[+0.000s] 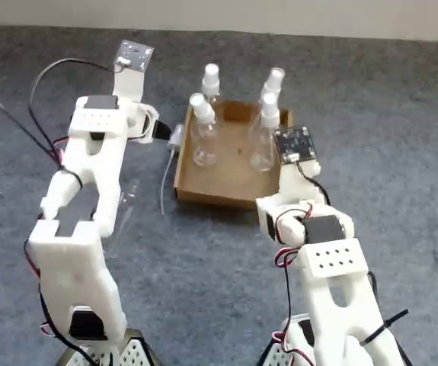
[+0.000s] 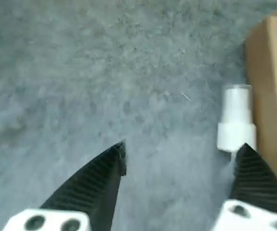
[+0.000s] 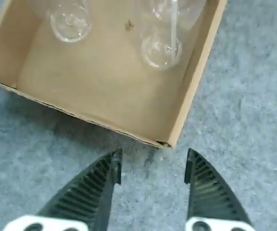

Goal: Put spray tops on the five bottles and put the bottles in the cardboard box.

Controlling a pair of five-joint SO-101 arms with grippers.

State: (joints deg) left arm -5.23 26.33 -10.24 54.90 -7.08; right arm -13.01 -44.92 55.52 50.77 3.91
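From my left wrist, my left gripper [image 2: 182,147] hangs low over the grey table [image 2: 80,72] with its fingers spread wide and nothing between them; the one loose spray top [image 2: 236,120] lies just off one fingertip, close by the outer wall of the cardboard box [image 2: 268,62]. I judge the spread is there to take the top in, though the top sits to one side of the gap rather than in it. From my right wrist, my right gripper [image 3: 153,153] is likewise apart and empty, poised over the table just short of the box's near wall, by its near right corner; inside, clear bottles [image 3: 161,48] stand upright toward the far side of the box floor, seen from above, which leaves the near half of the floor free for one more. From the high camera, four bottles stand in the box, each with its white top on, two at the far wall and two in front of them; the loose top lies on the table beside the box's left wall, its thin dip tube [image 1: 164,183] trailing toward the table's near edge; what I take for the fifth bottle [image 1: 127,200] lies on its side, uncapped, under my left forearm, left of the box. Top and bottle are near but apart, so I judge capping this one is the step in hand; my right gripper sits at the box corner, I judge, to be clear of the left arm's work.
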